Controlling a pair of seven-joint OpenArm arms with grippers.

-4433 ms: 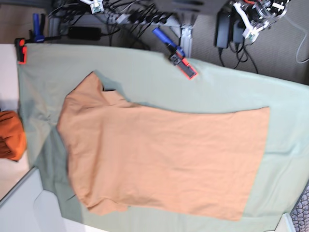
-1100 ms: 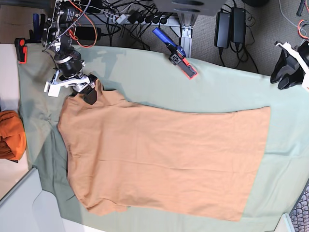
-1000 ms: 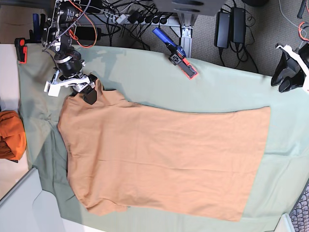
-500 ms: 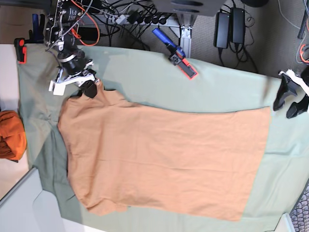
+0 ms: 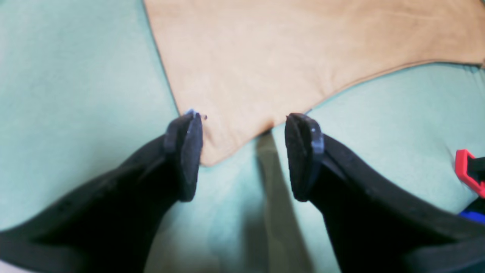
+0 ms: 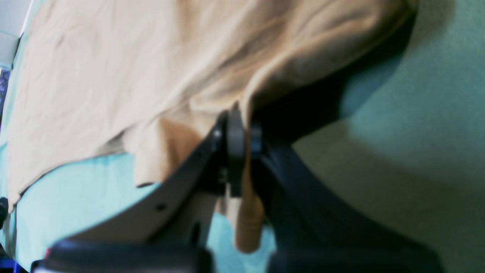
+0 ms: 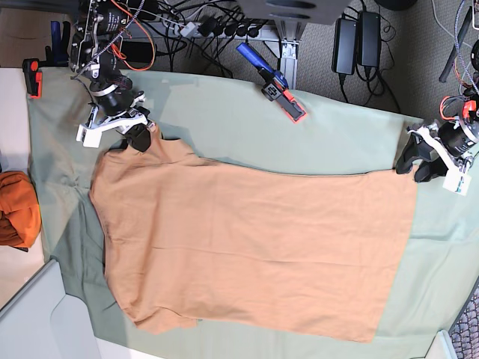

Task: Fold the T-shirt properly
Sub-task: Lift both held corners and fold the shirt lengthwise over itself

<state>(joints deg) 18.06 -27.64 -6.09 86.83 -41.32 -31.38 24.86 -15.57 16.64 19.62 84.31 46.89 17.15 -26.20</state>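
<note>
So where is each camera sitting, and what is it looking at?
Base: high overhead, looking straight down at the T-shirt spread on the green cloth; both arms show.
Left wrist: on the left arm, looking past the open left gripper at the shirt's corner.
Right wrist: on the right arm, looking along the right gripper, jaws shut on shirt fabric.
All three views share the T-shirt and the green cloth.

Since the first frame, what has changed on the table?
Both arms came in. The right gripper has shut on the T-shirt at its shoulder; the left gripper moved over to the hem corner, jaws open. The shirt, green cloth and clamps lie as before.
</note>
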